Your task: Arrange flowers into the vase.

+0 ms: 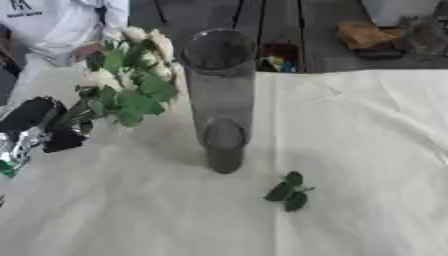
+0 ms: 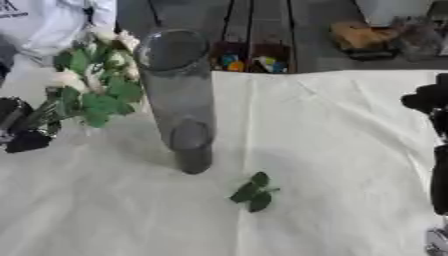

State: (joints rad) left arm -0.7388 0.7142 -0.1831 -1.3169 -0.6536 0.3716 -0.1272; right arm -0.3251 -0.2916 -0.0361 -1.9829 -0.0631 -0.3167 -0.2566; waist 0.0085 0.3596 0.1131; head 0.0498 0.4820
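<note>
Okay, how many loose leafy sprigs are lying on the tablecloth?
1: the leafy sprig lies on the tablecloth, in front of the glass vase. The bouquet could hide others.

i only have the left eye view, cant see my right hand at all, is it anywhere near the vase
Observer: No. In the right eye view the right hand shows at the right edge, well clear of the vase.
Operator: anything between them on the cloth
Observer: Only the loose leafy sprig, lying in front of the vase, apart from the hand.
Operator: is the hand open
Observer: Cannot tell; only its dark outline shows at the edge.
</note>
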